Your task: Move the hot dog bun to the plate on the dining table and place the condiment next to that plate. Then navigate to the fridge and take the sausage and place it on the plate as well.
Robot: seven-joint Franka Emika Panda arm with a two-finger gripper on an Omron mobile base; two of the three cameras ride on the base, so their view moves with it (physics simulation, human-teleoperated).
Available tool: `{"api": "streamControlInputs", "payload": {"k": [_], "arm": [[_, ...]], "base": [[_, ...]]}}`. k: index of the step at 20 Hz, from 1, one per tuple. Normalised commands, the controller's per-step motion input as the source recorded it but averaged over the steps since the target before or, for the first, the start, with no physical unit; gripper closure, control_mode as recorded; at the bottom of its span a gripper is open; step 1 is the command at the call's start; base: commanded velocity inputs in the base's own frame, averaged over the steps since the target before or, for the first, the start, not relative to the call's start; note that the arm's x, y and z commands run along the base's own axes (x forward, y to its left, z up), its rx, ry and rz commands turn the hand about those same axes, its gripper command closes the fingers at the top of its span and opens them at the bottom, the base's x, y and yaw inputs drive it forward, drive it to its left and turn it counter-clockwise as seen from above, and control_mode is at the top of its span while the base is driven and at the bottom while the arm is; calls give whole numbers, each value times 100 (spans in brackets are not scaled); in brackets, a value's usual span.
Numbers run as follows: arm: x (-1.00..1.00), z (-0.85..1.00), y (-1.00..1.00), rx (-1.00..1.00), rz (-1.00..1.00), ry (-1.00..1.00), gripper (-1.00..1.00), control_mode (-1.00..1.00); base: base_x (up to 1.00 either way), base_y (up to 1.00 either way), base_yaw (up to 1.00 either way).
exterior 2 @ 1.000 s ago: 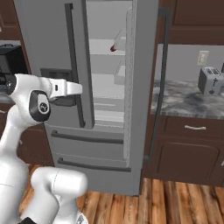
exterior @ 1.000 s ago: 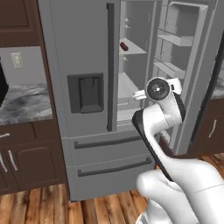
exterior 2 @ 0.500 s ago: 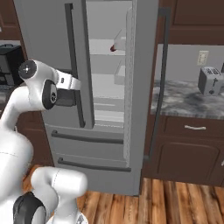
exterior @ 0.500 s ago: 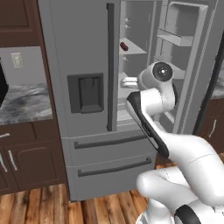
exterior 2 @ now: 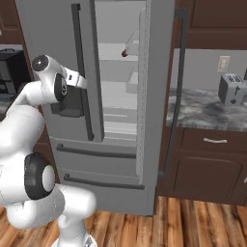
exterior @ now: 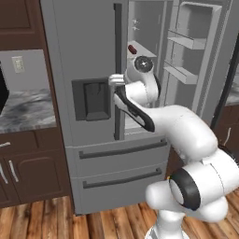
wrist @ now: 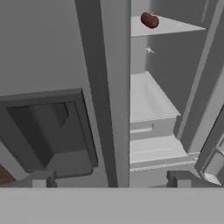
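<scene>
The fridge (exterior: 84, 46) (exterior 2: 48, 29) (wrist: 43, 43) stands in front of me with its right door swung open. The sausage (exterior: 132, 48) (exterior 2: 124, 53) (wrist: 149, 20), small and dark red, lies on an upper shelf inside. My gripper (exterior: 112, 80) (exterior 2: 83, 83) (wrist: 111, 181) is open and holds nothing. It hangs in front of the shut left door by the long handle, below and left of the sausage and well short of it. In the hand view the two fingertips (wrist: 41, 179) stand wide apart. The hot dog bun, plate, condiment and dining table are out of view.
The dispenser panel (exterior: 91, 99) (wrist: 48, 131) sits in the shut left door. The open door's bins (exterior: 191, 42) stick out at the right. Dark cabinets and a marbled counter (exterior 2: 207, 108) with a toaster (exterior 2: 230, 89) flank the fridge. Two drawers (exterior: 116, 163) lie below.
The arm has swung up and forward toward the fridge, bringing the hand from the open compartment's front over to the left door's handle. The gripper stayed open and the base has not moved.
</scene>
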Motion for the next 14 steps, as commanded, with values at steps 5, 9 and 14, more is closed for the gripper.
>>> {"api": "streamControlInputs", "payload": {"k": [5,9,14], "arm": [[93,0,20,-5,2,-4,-100,-100],[89,-5,0,-9,0,-3,-100,-100],[70,-15,1,-9,0,-4,-100,-100]], "base": [[0,0,0],[0,0,0],[0,0,0]]}}
